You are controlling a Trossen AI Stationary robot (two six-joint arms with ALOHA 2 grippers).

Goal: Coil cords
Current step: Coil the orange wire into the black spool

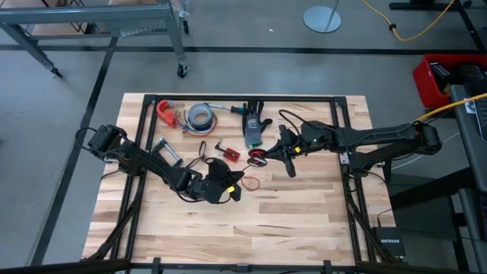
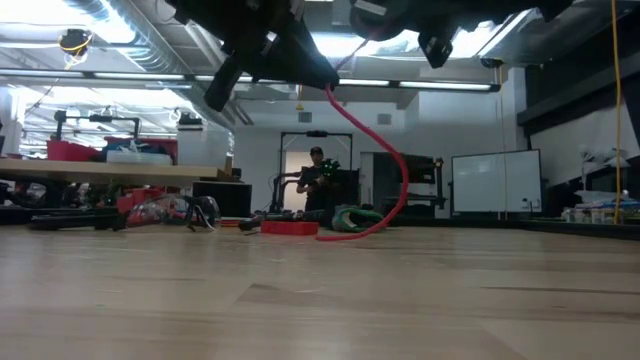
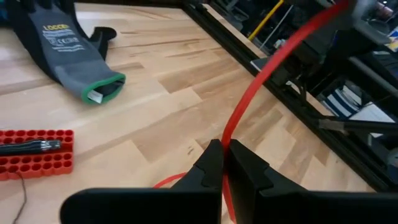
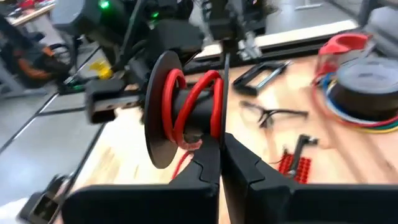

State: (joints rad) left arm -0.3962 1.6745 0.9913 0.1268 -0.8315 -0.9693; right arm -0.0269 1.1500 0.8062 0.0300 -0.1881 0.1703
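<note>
The red cord (image 3: 261, 81) hangs slack from the left gripper (image 3: 222, 163), whose fingers are clenched on it, just this side of the glove (image 3: 68, 53). Its other end is wound in loops on a black spool (image 4: 186, 115) that the right gripper (image 4: 222, 152) grasps with closed fingers, beside the glove's cuff.

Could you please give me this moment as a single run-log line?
left gripper: shut on red cord | right gripper: shut on spool, cord partly wound | glove: lying on table
</note>
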